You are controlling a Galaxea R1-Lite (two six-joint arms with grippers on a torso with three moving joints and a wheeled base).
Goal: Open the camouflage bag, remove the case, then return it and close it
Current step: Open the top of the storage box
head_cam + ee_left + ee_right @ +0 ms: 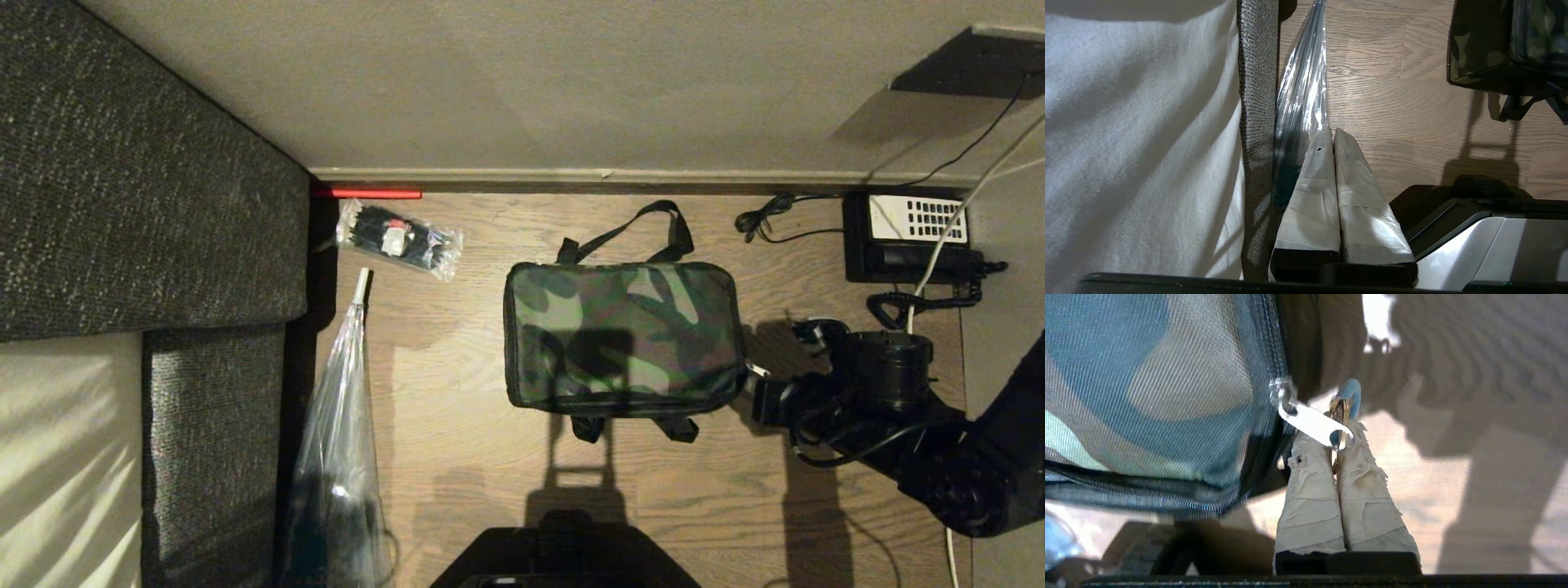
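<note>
The bag (pixel 622 335) lies closed on the wood floor (pixel 457 457), camouflage top up, one black strap (pixel 629 229) looped toward the wall and two short strap ends at its near edge. No brand, label or legible writing shows on it. The case is not in view. At the bag's right end, the right gripper (pixel 755 384) has its taped fingers (pixel 1310 490) pressed together on a metal ring (pixel 1338 416) that hangs from the silver zipper pull (pixel 1310 421); the pull runs from the ring back to the zipper line on the bag's edge, just beside the fingertips. The left gripper (pixel 1333 136) is parked low beside the robot's base, well apart from the bag, fingers together and holding nothing, next to a clear plastic umbrella (pixel 339 425) along the grey sofa (pixel 147 188). A clear packet (pixel 400 238) of black items lies left of the bag near the wall. A black telephone (pixel 906 237) with white keypad sits in the right corner; its key markings are too small to read.
</note>
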